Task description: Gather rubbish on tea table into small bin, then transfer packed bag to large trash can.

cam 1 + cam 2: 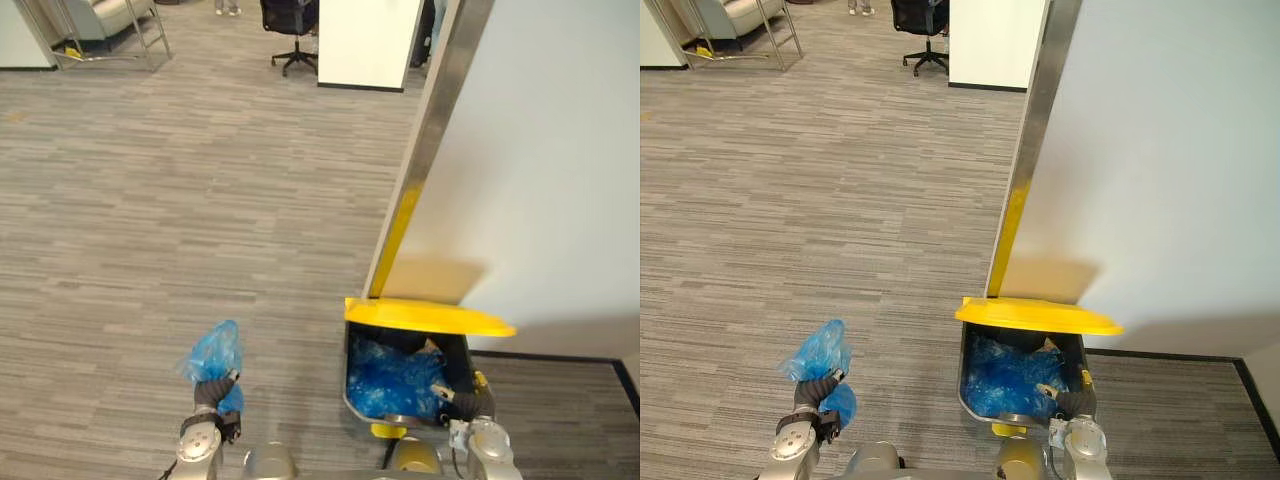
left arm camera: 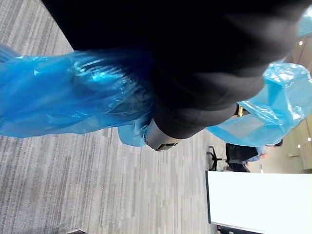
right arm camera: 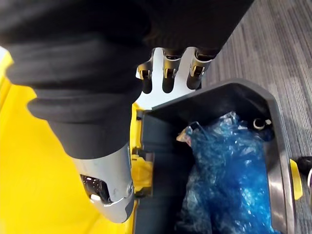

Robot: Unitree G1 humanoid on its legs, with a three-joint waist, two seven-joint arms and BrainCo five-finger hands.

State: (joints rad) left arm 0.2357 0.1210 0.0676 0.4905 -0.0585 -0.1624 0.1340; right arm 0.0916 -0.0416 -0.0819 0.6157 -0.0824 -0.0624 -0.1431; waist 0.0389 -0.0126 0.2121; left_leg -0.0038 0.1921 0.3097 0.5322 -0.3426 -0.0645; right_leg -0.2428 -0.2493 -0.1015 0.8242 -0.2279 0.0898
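A knotted blue rubbish bag [image 1: 215, 352] hangs from my left hand [image 1: 210, 395], which is shut on its neck low at the left; the bag's plastic [image 2: 58, 92] billows around the hand in the left wrist view. To the right stands the large dark trash can [image 1: 350, 390] with its yellow lid [image 1: 430, 317] raised. Crumpled blue plastic [image 1: 395, 385] lies inside it. My right hand [image 1: 465, 405] sits at the can's right rim. Its fingers [image 3: 166, 73] reach nearly straight over the can's opening.
A white wall [image 1: 540, 180] with a metal edge strip [image 1: 430, 130] rises right behind the can. Grey plank floor spreads to the left. An office chair [image 1: 292, 25], a white cabinet [image 1: 370, 40] and a metal-framed seat [image 1: 105, 25] stand far back.
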